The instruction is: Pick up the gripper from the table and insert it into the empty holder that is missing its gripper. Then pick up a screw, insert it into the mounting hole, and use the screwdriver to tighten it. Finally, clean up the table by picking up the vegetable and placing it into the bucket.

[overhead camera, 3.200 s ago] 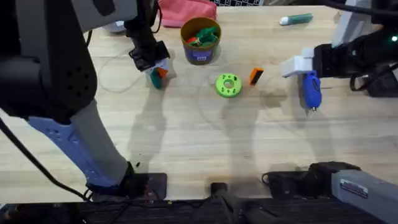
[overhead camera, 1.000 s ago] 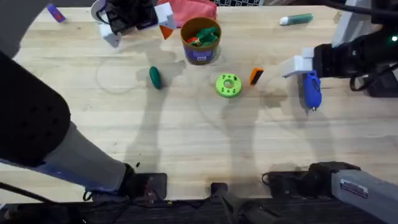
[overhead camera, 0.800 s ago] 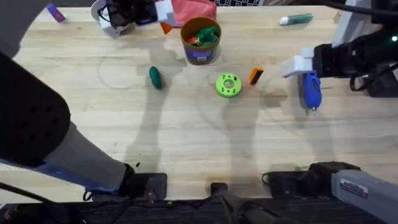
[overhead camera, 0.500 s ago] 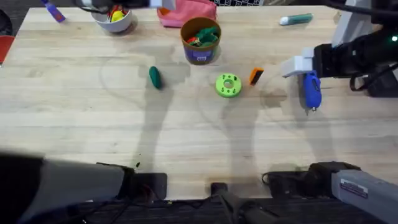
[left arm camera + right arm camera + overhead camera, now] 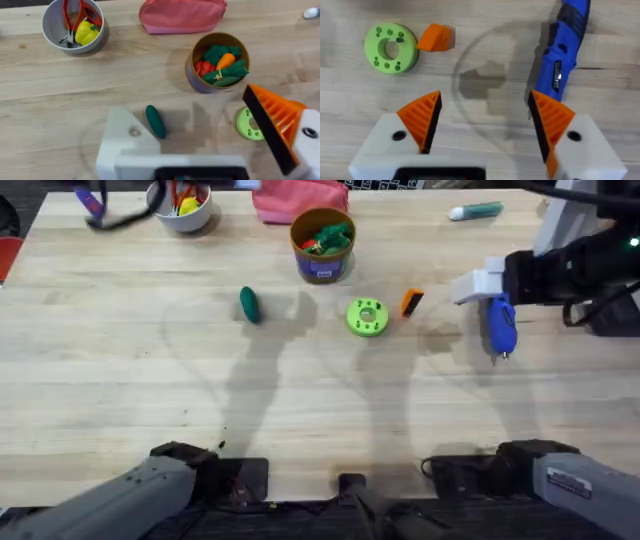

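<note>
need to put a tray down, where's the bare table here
The near half of the table is bare wood, from below the cucumber and green disc towards the arm bases. The left side beside the cucumber is free too. It is crowded along the far edge: bowl, pink pouch, bucket, and at right around the screwdriver.

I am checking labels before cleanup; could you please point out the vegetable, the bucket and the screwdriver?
vegetable (image 5: 249,304), overhead view, middle of its body.
bucket (image 5: 321,271), overhead view, label band on its wall.
screwdriver (image 5: 563,55), right wrist view, blue barrel.
</note>
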Controlling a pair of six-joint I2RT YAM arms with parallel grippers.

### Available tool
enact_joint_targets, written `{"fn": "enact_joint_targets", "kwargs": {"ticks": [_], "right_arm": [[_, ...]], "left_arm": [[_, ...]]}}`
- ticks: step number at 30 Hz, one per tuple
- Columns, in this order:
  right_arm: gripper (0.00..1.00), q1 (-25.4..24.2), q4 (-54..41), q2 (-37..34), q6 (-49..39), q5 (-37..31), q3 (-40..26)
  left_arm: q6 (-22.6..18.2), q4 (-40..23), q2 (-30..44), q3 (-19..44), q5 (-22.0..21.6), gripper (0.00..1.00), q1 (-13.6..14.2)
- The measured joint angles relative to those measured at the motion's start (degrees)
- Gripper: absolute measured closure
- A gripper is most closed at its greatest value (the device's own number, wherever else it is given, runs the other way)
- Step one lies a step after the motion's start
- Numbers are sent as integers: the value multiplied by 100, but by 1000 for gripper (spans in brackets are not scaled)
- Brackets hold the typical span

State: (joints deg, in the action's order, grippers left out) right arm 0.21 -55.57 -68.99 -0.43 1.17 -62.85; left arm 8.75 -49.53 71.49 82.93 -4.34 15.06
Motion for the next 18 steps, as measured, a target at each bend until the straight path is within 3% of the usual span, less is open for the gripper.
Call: {"fn": "enact_joint_targets", "kwargs": {"ticks": [12, 18], "right_arm": [[8, 0, -2, 0, 0, 0, 0], [8, 0, 0, 0, 0, 0, 0]], "left_arm": [[-13, 2331, -2872, -3250, 43, 15, -84], [33, 3421, -4028, -4781, 774, 14, -630]]}}
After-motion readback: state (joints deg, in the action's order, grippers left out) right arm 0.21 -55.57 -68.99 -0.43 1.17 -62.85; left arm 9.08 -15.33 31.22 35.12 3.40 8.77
